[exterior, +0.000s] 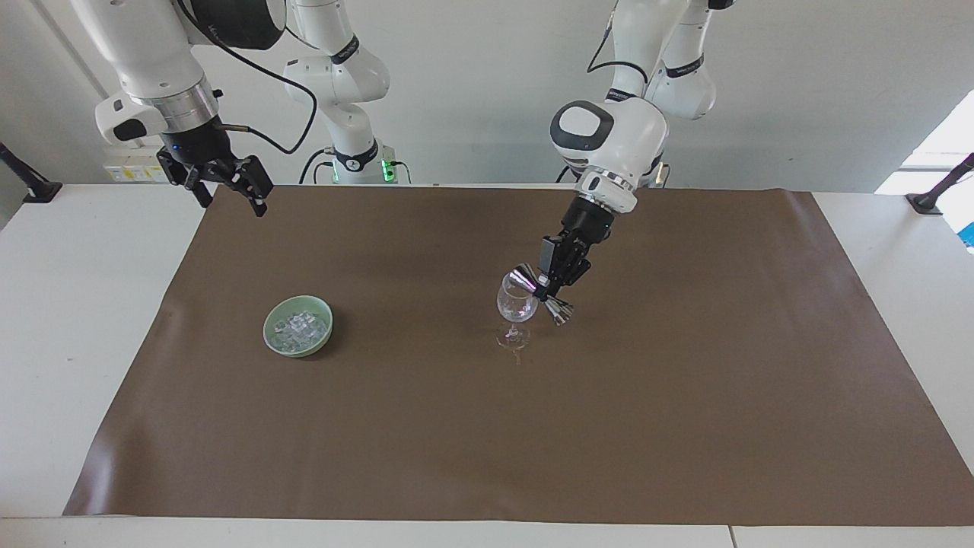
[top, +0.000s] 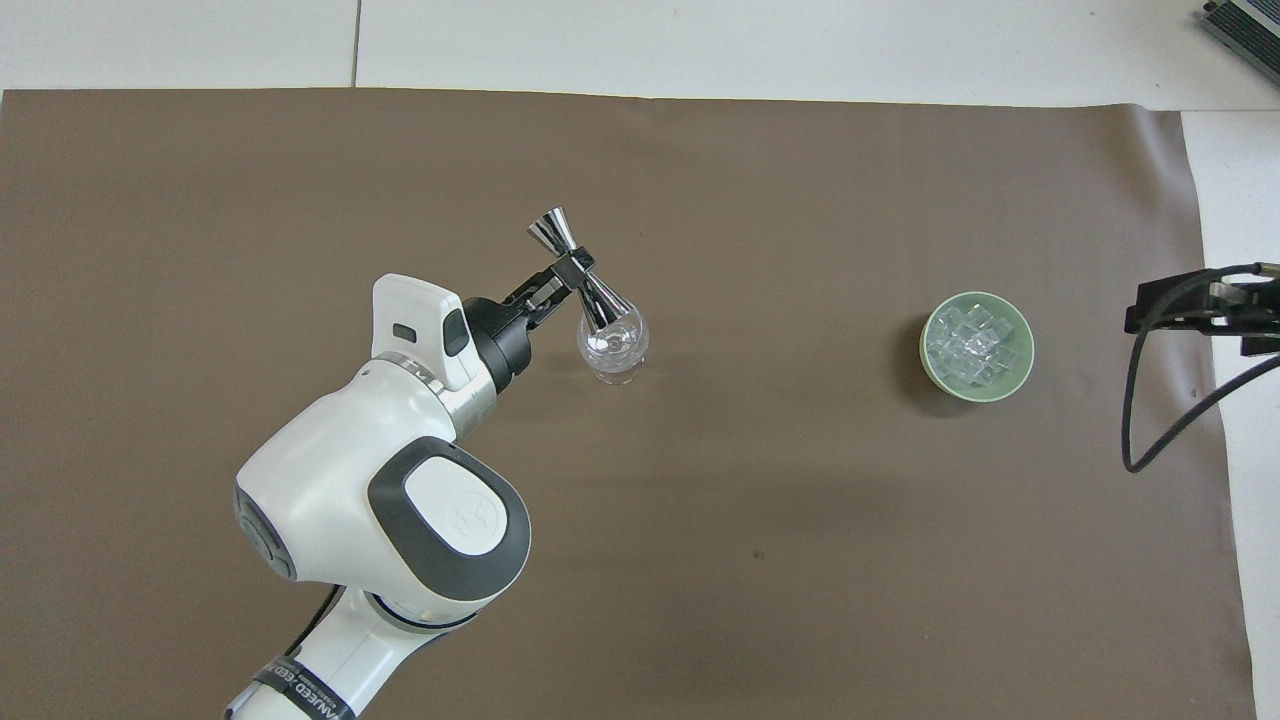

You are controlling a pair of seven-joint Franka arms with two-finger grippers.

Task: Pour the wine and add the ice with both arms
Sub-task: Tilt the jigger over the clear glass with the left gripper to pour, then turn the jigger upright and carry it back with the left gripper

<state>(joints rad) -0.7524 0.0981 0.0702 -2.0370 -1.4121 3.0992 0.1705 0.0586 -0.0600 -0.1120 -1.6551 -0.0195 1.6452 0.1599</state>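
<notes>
A clear stemmed glass stands upright mid-mat. My left gripper is shut on the waist of a silver double-ended jigger. The jigger is tilted, with one cup over the glass's rim. I cannot make out any wine, and the glass looks clear. The ice lies heaped in a pale green bowl toward the right arm's end. My right gripper waits open and empty in the air, over the mat's right edge.
A brown mat covers most of the white table. A black cable hangs from the right arm's wrist near the mat's edge beside the bowl.
</notes>
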